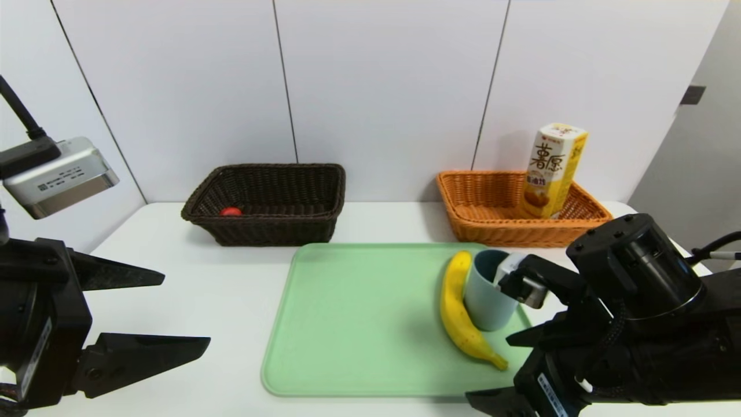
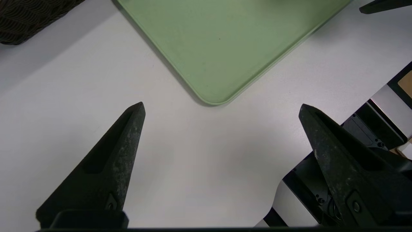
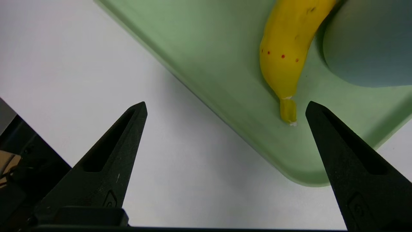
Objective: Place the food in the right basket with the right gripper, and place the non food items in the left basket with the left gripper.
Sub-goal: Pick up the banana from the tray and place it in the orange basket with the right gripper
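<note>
On the green tray (image 1: 347, 324) the banana (image 1: 460, 310) lies touching the grey-blue cup (image 1: 489, 292), so the right pincer (image 3: 225, 111), spread wide and empty near its stem, risks toppling the cup. The left pincer (image 2: 222, 109), equally wide and empty, hangs over the tabletop (image 1: 220, 289).

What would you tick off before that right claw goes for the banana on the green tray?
1. Right gripper open and empty: ok.
2. Banana free on top: ok.
3. Room beside it: not ok, the cup stands against the banana.
4. Orange basket has space: ok, though the snack box leans inside.
5. Left gripper out of the way: ok, open over bare table.
6. Claw lined up on the banana: not ok, only its stem is near.
</note>
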Robot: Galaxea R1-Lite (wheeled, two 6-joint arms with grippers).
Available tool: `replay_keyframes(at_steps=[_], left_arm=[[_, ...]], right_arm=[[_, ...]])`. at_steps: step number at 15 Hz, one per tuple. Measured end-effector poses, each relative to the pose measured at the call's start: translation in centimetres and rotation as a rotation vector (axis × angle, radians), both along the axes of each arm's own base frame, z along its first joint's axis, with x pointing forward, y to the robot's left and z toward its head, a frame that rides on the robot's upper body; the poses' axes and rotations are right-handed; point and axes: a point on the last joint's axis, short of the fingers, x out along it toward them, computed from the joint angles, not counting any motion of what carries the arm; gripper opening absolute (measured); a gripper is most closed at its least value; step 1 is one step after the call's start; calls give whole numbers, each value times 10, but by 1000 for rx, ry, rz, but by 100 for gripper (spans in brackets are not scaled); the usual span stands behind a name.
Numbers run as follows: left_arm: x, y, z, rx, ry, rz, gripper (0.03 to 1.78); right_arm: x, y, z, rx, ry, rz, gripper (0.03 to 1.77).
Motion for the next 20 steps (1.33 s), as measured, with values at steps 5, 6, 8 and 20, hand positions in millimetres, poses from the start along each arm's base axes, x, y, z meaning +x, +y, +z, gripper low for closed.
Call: replay_keyframes(at_steps=[5, 6, 8, 20], left_arm=[[1, -1, -2, 6, 9, -1, 169], [1, -1, -3, 7, 11, 0, 169], [2, -1, -3, 7, 12, 0, 169], [5, -3, -5, -6, -10, -2, 169]], right_arm=[[7, 5, -9, 21, -46, -47, 170], [7, 5, -11, 19, -41, -52, 170], [7, 5, -13, 13, -32, -54, 170], [15, 13, -28, 35, -56, -65, 170]])
